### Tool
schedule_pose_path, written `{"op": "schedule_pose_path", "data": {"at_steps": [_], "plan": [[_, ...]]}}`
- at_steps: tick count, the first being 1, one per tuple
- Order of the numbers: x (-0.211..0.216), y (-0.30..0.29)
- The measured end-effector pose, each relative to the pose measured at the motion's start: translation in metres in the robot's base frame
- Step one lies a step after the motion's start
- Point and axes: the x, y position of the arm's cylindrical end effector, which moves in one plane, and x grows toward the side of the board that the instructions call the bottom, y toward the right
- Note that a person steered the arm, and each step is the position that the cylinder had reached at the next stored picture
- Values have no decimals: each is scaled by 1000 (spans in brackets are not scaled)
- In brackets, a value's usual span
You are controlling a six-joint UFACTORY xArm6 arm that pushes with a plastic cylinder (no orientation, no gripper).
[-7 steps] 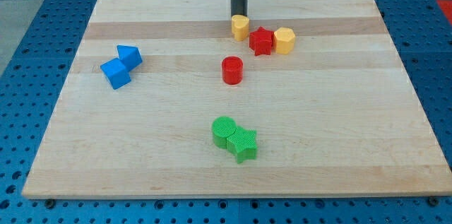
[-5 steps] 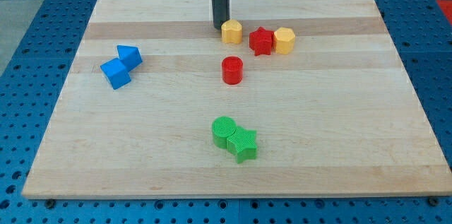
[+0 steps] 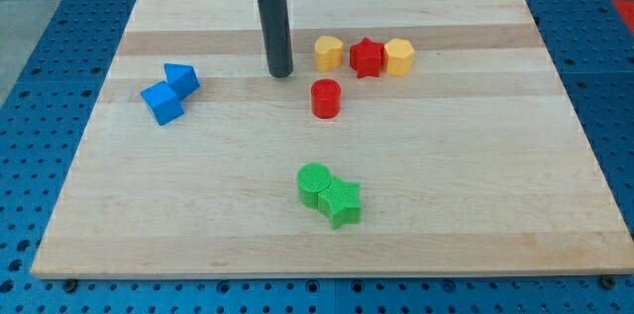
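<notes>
standing upright over the upper middle of the wooden board (image 3: 475,205), the dark rod ended at my tip (image 3: 281,73), which rested on bare wood and touched no block. there were no jaws to set apart or together, only the plain rod end. nearest to my tip were the yellow block (image 3: 329,52), a little toward the board's right edge and slightly nearer its top edge, and the red cylinder (image 3: 326,98), toward the right edge and nearer the bottom edge; a clear gap separated my tip from both.

the yellow block began a row of 3 running toward the right edge: the red star (image 3: 366,57) sat just beside it, and the yellow hexagonal block (image 3: 398,56) stood against the star's far side. near the left edge, 2 blue blocks (image 3: 169,92) touched each other. toward the bottom edge, near the middle, the green cylinder (image 3: 315,183) pressed against the green star (image 3: 341,202).
</notes>
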Motion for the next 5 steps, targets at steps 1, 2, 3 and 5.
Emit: {"op": "schedule_pose_path", "data": {"at_steps": [1, 2, 3, 5], "plan": [[-3, 0], [0, 12], [6, 25], [8, 23]]}}
